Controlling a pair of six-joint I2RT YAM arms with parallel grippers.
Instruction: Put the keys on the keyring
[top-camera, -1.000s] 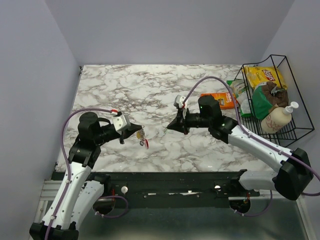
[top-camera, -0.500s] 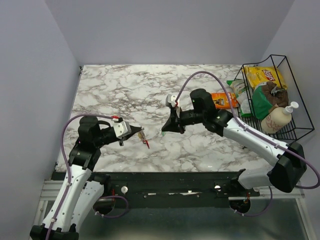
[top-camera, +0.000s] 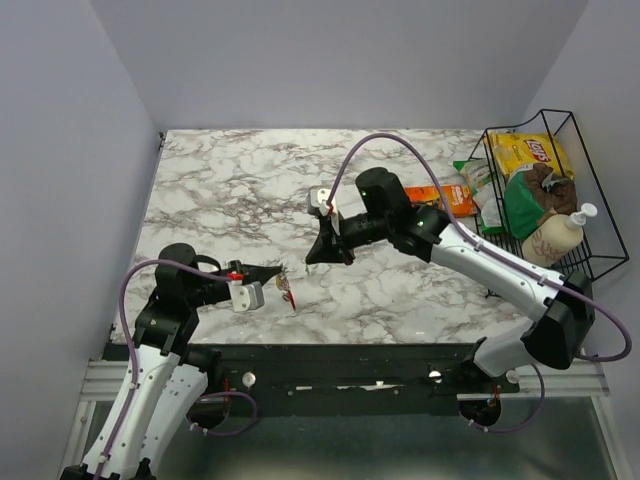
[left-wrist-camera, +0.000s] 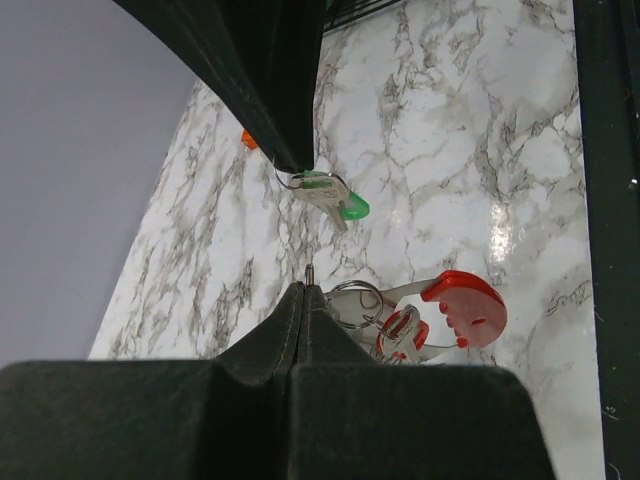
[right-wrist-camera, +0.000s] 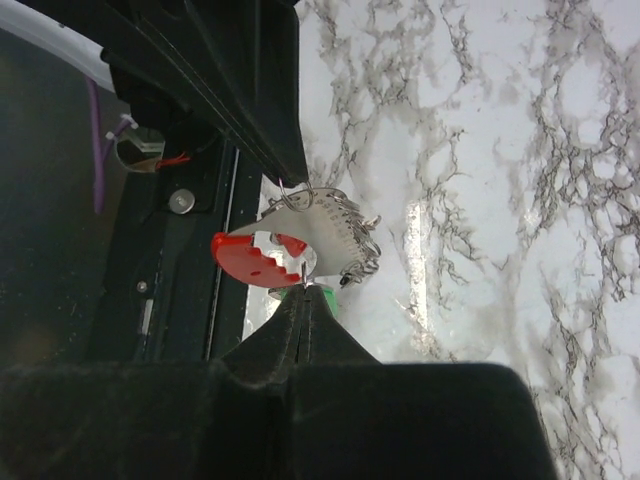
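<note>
Green plastic is marking the key (left-wrist-camera: 337, 199) that the right gripper (top-camera: 311, 259) is pinching, its fingers pressed fully together, in mid-air above the marble table (top-camera: 420, 300). Facing it, the left gripper (top-camera: 274, 271), its fingers likewise closed tight, is gripping the keyring (left-wrist-camera: 349, 298), from which red keys (left-wrist-camera: 463, 311) are already hanging. The green key is hovering just beside the ring but apart from it, near the table's front edge. We are judging the task as partly done: the red keys are looking threaded, while the green one is waiting to be worked onto the loop. We are not finding any yellow key in these views, and we are unable to tell whether the ring's coil is being pried open.
</note>
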